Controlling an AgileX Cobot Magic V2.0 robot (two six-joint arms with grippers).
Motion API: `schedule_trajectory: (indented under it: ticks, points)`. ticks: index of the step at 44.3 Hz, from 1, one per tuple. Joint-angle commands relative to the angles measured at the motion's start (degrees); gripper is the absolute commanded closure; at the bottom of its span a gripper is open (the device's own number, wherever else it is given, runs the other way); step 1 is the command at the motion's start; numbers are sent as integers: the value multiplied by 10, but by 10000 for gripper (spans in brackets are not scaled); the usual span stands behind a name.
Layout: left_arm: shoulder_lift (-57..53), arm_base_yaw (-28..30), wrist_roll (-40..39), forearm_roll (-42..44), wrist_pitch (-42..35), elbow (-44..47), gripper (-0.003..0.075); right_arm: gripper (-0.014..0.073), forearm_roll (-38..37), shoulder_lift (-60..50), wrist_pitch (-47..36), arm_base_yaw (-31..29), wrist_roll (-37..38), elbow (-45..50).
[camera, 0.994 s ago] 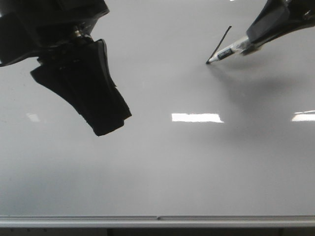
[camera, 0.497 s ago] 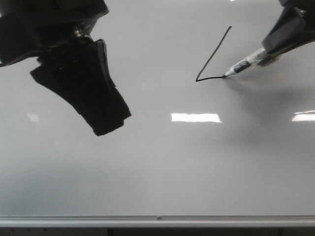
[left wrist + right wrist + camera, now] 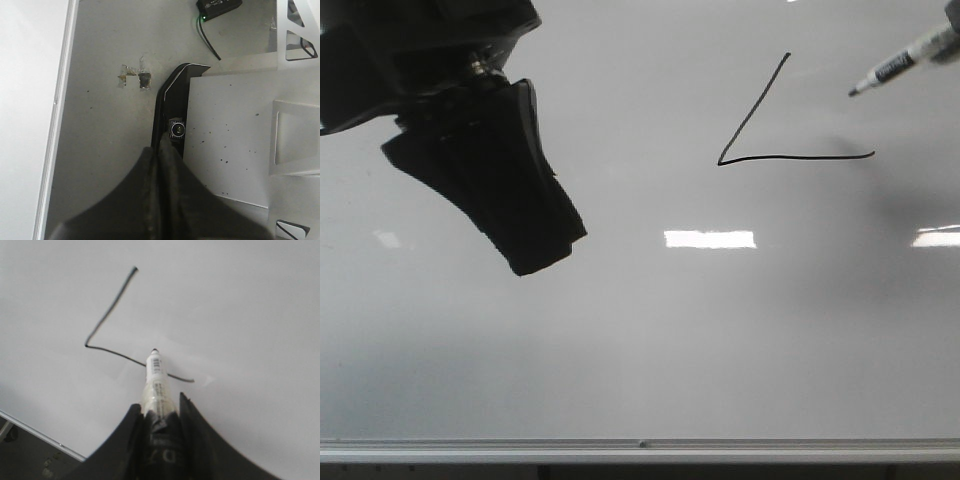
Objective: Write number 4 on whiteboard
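Glossy whiteboard (image 3: 640,340) carries our number 4 (image 3: 760,135) — two strokes at 1 o'clock. Right gripper (image 3: 160,412) clenches one marker (image 3: 905,62) above it; left gripper (image 3: 535,250) fingers pressed together — empty.

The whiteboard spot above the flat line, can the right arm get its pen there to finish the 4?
Probably yes. The right gripper holds the marker just off the whiteboard, near the number 4, with nothing between.
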Motion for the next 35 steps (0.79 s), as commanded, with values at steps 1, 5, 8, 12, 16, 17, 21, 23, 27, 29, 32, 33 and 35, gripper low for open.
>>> schedule_trajectory:
  ticks: [1,5,8,12,16,17,21,23,27,29,32,33,35]
  points:
    - [-24,-5,-6,-26,-5,-18,741,656,22,-6,-34,16,9,-42]
    - [-24,-5,-6,-26,-5,-18,741,656,22,14,-46,23,18,-59]
    - [-24,-5,-6,-26,-5,-18,741,656,22,30,-47,23,19,-69]
    - [-24,-5,-6,-26,-5,-18,741,656,22,45,-47,23,19,-75]
    - [-24,-5,-6,-26,-5,-18,741,656,23,53,-47,23,19,-76]
    - [-24,-5,-6,-26,-5,-18,741,656,23,55,-47,23,19,-76]
    - [-24,-5,-6,-26,-5,-18,741,656,23,59,-49,23,19,-76]
    - [-24,-5,-6,-26,-5,-18,741,656,23,62,-50,23,19,-76]
    - [-24,-5,-6,-26,-5,-18,741,656,22,64,-51,23,19,-76]
    - [-24,-5,-6,-26,-5,-18,741,656,22,64,-51,23,19,-76]
    - [-24,-5,-6,-26,-5,-18,741,656,16,64,-45,23,19,-74]
    - [-24,-5,-6,-26,-5,-18,741,656,14,64,-42,23,19,-73]
    - [-24,-5,-6,-26,-5,-18,741,656,12,65,-40,23,19,-66]
